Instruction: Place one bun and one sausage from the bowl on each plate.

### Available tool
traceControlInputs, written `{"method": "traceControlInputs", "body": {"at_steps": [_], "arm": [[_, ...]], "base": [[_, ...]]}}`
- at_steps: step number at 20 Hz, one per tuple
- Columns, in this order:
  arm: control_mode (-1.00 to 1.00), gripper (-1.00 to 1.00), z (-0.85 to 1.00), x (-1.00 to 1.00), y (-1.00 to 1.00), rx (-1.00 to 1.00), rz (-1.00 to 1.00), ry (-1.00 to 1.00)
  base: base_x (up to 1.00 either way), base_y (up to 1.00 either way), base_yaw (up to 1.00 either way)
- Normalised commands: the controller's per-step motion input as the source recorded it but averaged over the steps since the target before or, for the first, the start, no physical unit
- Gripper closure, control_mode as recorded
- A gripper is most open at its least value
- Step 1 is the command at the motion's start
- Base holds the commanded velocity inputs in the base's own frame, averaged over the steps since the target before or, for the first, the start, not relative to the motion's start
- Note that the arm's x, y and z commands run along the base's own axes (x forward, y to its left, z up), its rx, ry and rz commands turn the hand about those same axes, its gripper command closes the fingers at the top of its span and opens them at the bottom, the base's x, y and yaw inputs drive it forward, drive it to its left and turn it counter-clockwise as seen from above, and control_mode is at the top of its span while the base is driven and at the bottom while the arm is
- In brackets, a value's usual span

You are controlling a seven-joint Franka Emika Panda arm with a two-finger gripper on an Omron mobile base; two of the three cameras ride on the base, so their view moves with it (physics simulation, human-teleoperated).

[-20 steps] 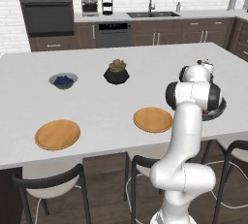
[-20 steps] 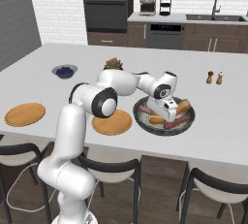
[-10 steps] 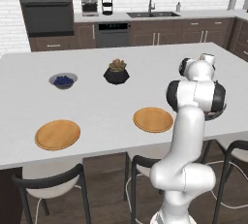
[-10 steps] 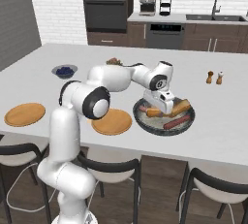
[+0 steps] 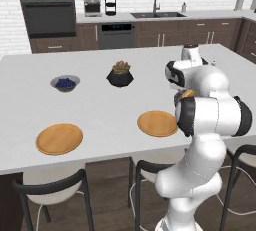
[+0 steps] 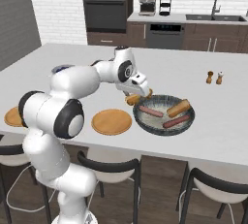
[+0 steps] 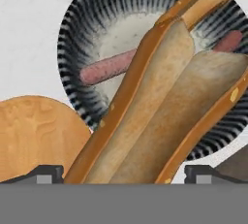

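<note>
1 bun (image 6: pixel 133 99) in the jaws above the bowl (image 6: pixel 163 128) rim, beside a plate (image 6: pixel 112 121)

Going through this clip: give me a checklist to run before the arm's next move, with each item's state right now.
1. Bun gripped: ok. The held bun sits between the tips of the gripper.
2. Gripper above the target plate: not ok. It hangs at the left rim of the bowl, short of the near plate.
3. Near plate bare: ok.
4. Far plate bare: ok.
5. Supplies left in the bowl: ok. The second bun and two sausages lie inside.
</note>
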Motion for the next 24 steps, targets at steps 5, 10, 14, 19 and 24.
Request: {"method": "traceControlInputs", "body": {"at_steps": [5,10,14,19,24], "arm": [[-1.0,1.0,0.06,-0.49,1.0,-0.32,0.47,-0.26],[-1.0,1.0,0.0,-0.17,1.0,-0.16,0.47,-0.11],[-1.0,1.0,-0.07,0.0,0.93,0.02,0.28,0.24],[-1.0,1.0,-0.33,0.0,0.62,0.01,0.09,0.13],[-1.0,1.0,-0.58,-0.23,-0.12,0.0,-0.06,-0.01]], "base": [[0.0,0.0,0.0],[0.0,0.0,0.0],[0.0,0.0,0.0],[0.0,0.0,0.0],[0.0,0.0,0.0]]}}
